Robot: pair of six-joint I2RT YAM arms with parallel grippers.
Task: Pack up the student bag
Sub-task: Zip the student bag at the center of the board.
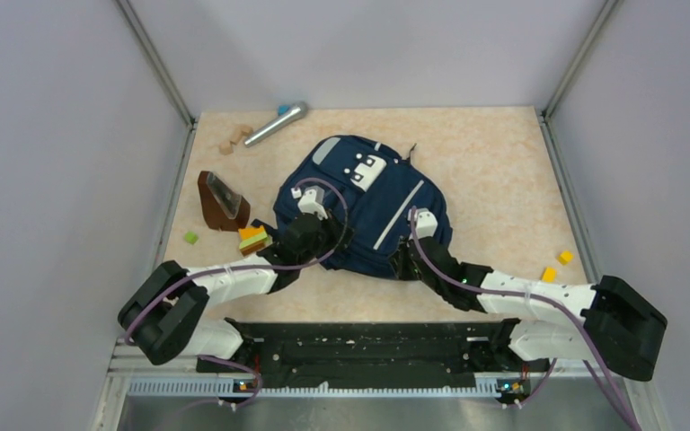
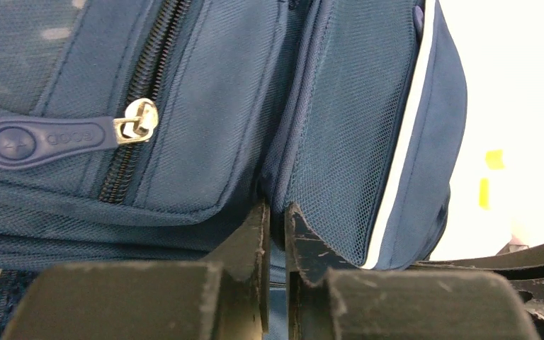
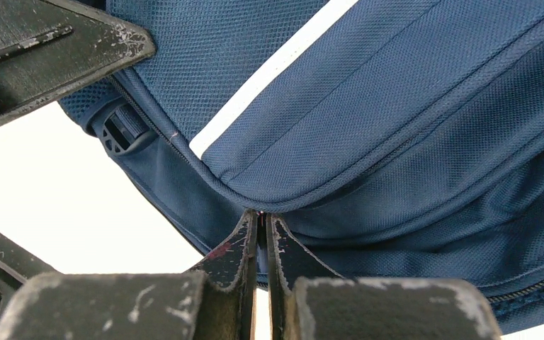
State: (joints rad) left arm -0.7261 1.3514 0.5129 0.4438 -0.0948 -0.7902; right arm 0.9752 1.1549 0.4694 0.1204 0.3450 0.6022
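The student bag [image 1: 368, 211] lies in the middle of the counter [image 1: 503, 162], its near edge pinched tight by the left claw [image 2: 276, 212] and the right claw [image 3: 263, 216], with a microphone [image 1: 276, 124] and a yellow block [image 1: 550, 274] lying apart from it.

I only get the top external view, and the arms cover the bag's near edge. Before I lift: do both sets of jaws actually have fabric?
Observer: In the right wrist view, the right gripper has its jaws closed to a sliver on a seam of the large navy-blue fabric backpack.
Operator: And the left?
Observer: The left gripper is almost closed too, with blue fabric showing in the slit between its jaws.
Operator: Any zip nearby?
Observer: Yes. A silver slider with blue rubber pull lies flat on the fabric close to the left gripper.
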